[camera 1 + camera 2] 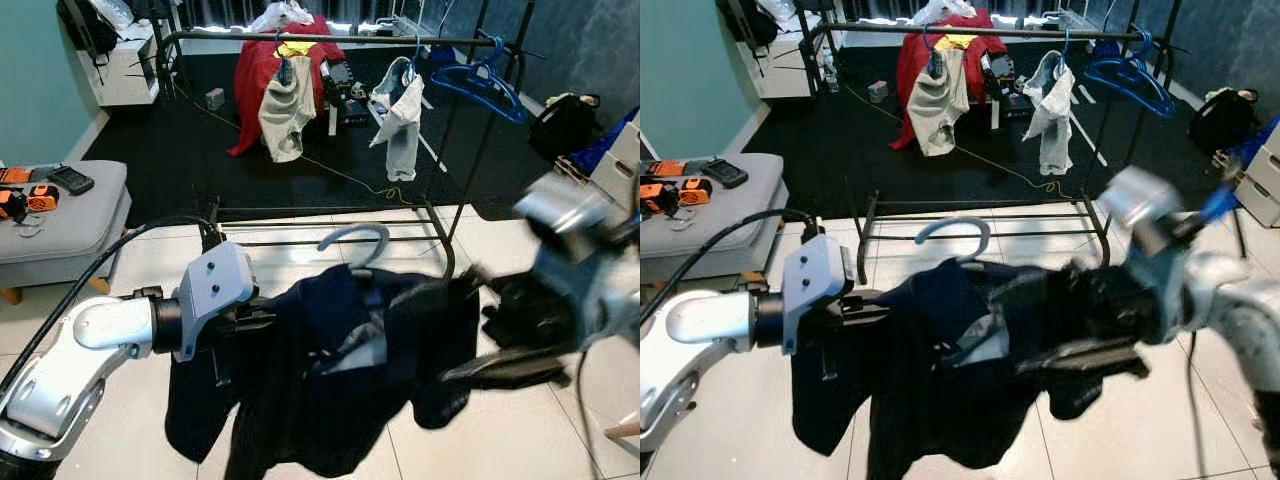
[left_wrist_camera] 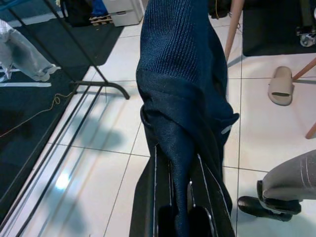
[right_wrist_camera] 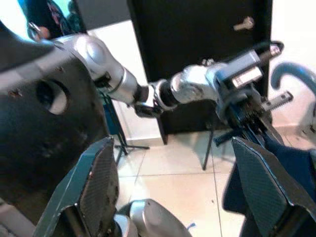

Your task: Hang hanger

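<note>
The left tool (image 2: 180, 197) is clamped on the dark sweater (image 1: 340, 380) that hangs on the grey hanger (image 1: 355, 240); the right tool (image 3: 182, 192) stands wide beside it. The rail (image 1: 330, 40) is well apart, so the sweater could slip off the hanger on the way

Bright indoor light, floor tiles (image 2: 98, 148) glaring — right arm (image 1: 570, 280) motion-blurred

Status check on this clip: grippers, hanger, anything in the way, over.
Left gripper shut on dark navy knit garment. Right gripper open beside it. Grey hanger hook sticks up, not yet on black clothes rack. Rack's low bars ahead.
</note>
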You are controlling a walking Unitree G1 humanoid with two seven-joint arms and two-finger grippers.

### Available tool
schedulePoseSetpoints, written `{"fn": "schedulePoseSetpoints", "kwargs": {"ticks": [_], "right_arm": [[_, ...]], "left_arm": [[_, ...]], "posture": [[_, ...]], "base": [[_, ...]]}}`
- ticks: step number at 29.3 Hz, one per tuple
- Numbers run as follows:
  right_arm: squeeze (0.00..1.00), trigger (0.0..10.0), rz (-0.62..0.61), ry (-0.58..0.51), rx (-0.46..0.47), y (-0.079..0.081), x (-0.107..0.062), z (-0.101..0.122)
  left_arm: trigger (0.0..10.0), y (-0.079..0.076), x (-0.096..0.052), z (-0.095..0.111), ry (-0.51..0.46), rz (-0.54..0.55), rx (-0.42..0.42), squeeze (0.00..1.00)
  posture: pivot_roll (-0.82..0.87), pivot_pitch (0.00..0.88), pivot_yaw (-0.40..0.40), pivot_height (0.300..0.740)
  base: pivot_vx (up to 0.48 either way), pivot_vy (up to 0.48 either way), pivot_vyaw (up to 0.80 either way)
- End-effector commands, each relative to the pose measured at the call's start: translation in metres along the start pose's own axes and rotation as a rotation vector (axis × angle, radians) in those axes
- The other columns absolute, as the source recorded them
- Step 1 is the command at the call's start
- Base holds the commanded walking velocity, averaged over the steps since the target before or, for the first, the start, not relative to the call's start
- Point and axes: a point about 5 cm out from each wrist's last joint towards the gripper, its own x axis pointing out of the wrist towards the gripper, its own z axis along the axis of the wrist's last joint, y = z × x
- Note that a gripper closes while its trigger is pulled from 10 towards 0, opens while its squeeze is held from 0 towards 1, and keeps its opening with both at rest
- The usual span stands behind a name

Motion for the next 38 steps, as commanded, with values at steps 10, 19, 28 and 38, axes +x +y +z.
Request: {"fn": "schedulePoseSetpoints", "kwargs": {"ticks": [10,19,28,38], "right_arm": [[0.00,10.0,-0.222,0.085,-0.133,-0.013,-0.023,0.009],[0.00,10.0,-0.410,0.288,-0.140,-0.017,-0.048,0.003],[0.00,10.0,-0.407,0.438,-0.088,-0.025,-0.051,-0.022],[0.00,0.0,-0.301,0.520,0.000,-0.025,-0.040,-0.046]], "left_arm": [[10.0,0.003,-0.004,0.006,-0.033,0.012,0.045,0.00],[10.0,-0.010,-0.010,0.022,-0.110,-0.119,0.044,0.00],[10.0,-0.017,-0.006,0.030,-0.131,-0.180,0.055,0.00],[10.0,-0.020,-0.003,0.034,-0.157,-0.195,0.053,0.00]], "posture": [[-0.10,0.081,-0.006,0.740],[-0.10,0.079,-0.007,0.740],[-0.10,0.077,-0.009,0.740],[-0.10,0.078,-0.012,0.740]], "base": [[0.000,0.000,0.00],[0.000,0.000,0.00],[0.000,0.000,0.00],[0.000,0.000,0.00]]}}
